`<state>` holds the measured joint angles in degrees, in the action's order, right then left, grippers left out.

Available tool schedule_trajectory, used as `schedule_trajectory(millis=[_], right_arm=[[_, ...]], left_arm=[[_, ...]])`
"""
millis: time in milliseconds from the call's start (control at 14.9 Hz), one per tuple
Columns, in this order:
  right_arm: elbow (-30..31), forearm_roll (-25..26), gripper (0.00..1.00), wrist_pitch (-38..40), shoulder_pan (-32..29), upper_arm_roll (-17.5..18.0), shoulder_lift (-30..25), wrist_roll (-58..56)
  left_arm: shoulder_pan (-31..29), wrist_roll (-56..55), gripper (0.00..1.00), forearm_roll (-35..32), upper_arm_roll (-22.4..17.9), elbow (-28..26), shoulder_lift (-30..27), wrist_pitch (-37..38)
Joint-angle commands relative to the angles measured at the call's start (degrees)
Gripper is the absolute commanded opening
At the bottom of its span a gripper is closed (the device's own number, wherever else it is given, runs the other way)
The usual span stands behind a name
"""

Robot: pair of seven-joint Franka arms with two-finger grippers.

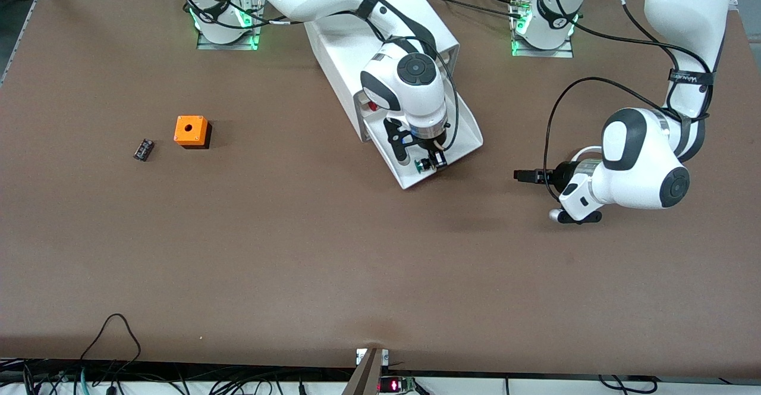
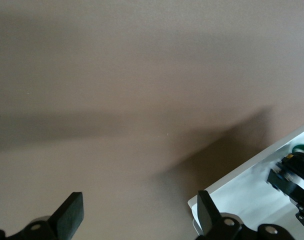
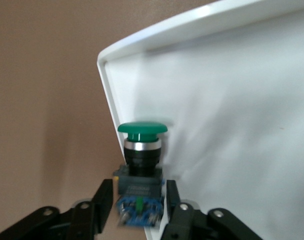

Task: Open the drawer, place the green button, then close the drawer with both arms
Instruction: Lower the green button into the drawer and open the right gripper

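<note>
The placing step is in hand: the wide shallow white plastic drawer point(image 1: 461, 136) stands pulled out of the white boxy cabinet point(image 1: 357, 44), and the right arm's black two-finger gripper point(image 1: 429, 162) hangs over its front corner, fingers point(image 3: 103, 202) opening to release the small green-capped push button point(image 3: 141, 160). The button has a round green cap, a silver collar, a stubby black body and a blue base, and sits level with the drawer's rim. Next, I judge, the gripper needs to move away. The left gripper point(image 1: 526, 175) waits over bare table point(image 1: 297, 252) beside the drawer, fingers point(image 2: 71, 212) spread wide and empty.
</note>
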<state>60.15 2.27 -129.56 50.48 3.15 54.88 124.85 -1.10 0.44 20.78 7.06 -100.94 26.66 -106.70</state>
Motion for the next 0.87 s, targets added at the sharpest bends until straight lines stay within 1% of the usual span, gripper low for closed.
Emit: schedule_trajectory(millis=[0, 134, 268, 402, 536, 670, 804], right_arm=[[-2.2, 1.8, 1.00, 0.5, 0.6, -1.2, 0.3, 1.4], [-2.2, 1.9, 1.00, 1.3, 0.6, -2.5, -0.6, 1.1], [-2.2, 1.9, 1.00, 4.5, 0.3, -4.3, -2.7, -1.3], [-2.2, 1.6, 1.00, 8.2, -1.3, -4.3, -5.1, -6.6], [-2.2, 1.1, 1.00, 10.9, -4.3, -3.7, -7.5, -13.0], [-2.1, 0.4, 1.00, 13.7, -6.4, -3.5, -9.4, -21.4], [-2.1, -2.5, 1.00, 17.0, -9.4, -3.6, -11.5, -30.7]], left_arm=[[0.0, -1.4, 1.00, -1.8, 0.1, 0.0, -1.9, 1.3], [0.0, -1.4, 1.00, -1.9, 0.1, -0.1, -2.3, 1.4], [-0.1, -1.5, 1.00, -3.2, 0.2, -0.2, -2.7, 1.4], [-0.1, -2.6, 1.00, -3.8, 0.2, -0.8, -2.6, 0.4], [0.5, -6.9, 1.00, -3.9, 0.2, -1.4, -2.2, -3.7], [2.9, -13.7, 1.00, -3.9, 0.2, -3.7, -2.0, -10.2], [5.7, -21.8, 1.00, -3.9, 0.3, -5.1, -1.2, -16.0]])
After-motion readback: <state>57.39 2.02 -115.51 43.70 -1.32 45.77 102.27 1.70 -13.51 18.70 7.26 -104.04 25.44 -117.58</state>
